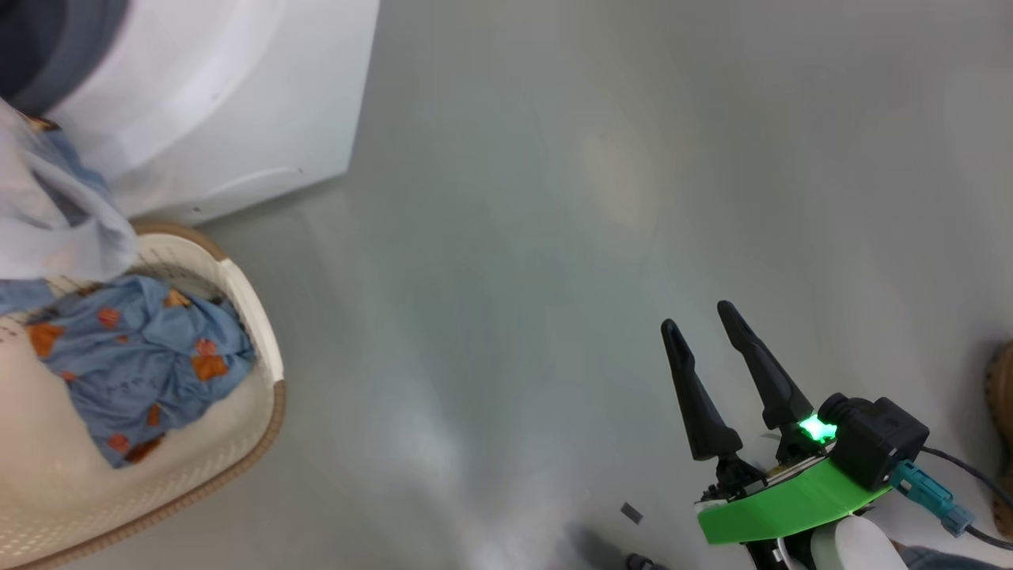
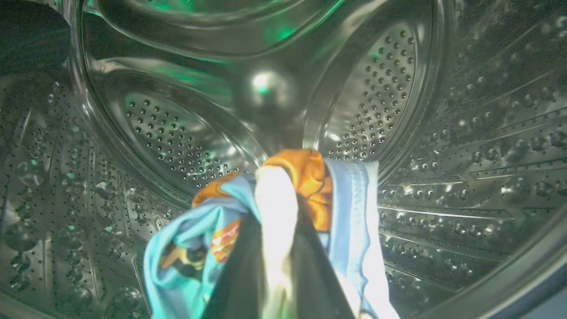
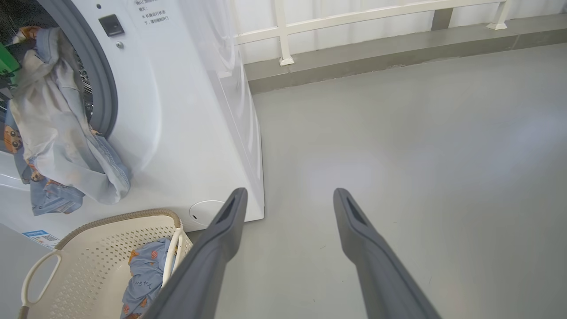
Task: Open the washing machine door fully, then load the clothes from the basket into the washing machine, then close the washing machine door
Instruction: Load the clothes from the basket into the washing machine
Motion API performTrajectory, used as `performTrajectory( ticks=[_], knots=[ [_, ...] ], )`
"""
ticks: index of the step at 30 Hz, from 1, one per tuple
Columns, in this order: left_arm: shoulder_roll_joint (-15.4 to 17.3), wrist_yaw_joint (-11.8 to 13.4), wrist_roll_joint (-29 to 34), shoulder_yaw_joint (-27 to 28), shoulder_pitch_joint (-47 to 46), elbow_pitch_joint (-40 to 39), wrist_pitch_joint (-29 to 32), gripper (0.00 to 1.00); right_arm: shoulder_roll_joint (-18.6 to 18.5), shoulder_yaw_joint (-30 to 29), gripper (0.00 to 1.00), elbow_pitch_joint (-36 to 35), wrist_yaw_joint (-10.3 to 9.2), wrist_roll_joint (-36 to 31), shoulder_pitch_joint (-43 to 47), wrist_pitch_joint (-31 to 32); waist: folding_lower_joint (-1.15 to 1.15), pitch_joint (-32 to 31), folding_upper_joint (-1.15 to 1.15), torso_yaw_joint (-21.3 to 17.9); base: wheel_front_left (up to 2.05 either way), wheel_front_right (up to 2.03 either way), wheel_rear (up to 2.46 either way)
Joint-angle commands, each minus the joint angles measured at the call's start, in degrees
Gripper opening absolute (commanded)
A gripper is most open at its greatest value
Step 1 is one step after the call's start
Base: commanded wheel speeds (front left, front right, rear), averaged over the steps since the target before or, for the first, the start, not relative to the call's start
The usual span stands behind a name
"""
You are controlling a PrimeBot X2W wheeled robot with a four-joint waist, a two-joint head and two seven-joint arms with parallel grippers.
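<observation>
Clothes [image 2: 190, 239] are clamped by the left gripper [image 2: 277, 208]; cloth trailing behind its fingers may be left hanging outside the washer [image 3: 186, 110]; the right gripper [image 1: 696, 315] is spread, empty.

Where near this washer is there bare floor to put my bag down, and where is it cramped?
Bare grey floor runs from the washing machine across to the open, empty right claw. Crowded: the washer's mouth, where clothes drape out above the basket, itself holding a blue piece. Inside the drum, the left claw grips cloth.
</observation>
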Motion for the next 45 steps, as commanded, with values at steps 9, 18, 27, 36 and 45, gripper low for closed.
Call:
performTrajectory(
  ticks=[9, 18, 27, 36, 45],
  knots=[
    [4.41, 1.09, 2.59, -1.12, -6.48, -1.85, -0.37, 0.0, -0.48, 1.25, 1.0, -1.61, 0.09, 2.01, -1.91, -0.27, 0.0, 6.3, 0.0, -2.08, 0.0, 0.0, 0.0],
    [3.52, 0.5, 4.13, -4.31, -6.73, 4.66, 1.71, 0.02, -0.48, 0.92, 1.0, -1.57, 0.09, 1.7, -2.73, -0.27, 0.0, 6.0, 0.0, -1.22, 0.0, 0.0, 0.0],
    [2.9, 0.83, 4.75, -6.27, -8.21, 9.26, 3.76, 0.76, -0.48, 0.92, 1.0, -1.31, 0.09, 1.24, -3.09, -0.27, 0.0, 5.26, 0.0, -0.45, 0.0, 0.0, 0.0],
    [1.6, 1.35, 4.66, -7.61, -8.64, 13.4, 2.91, 1.0, -0.48, 0.56, 1.0, -1.07, 0.09, 1.16, -3.41, -0.27, 0.0, 4.23, 0.0, 0.52, 0.0, 0.0, 0.0],
    [-0.87, 1.28, 2.85, -7.68, -7.37, 16.1, 0.85, 1.0, -0.48, 0.19, 1.0, -0.94, 0.09, 0.41, -3.65, -0.27, 0.0, 2.73, 0.0, 2.51, 0.0, 0.0, 0.0]
  ],
)
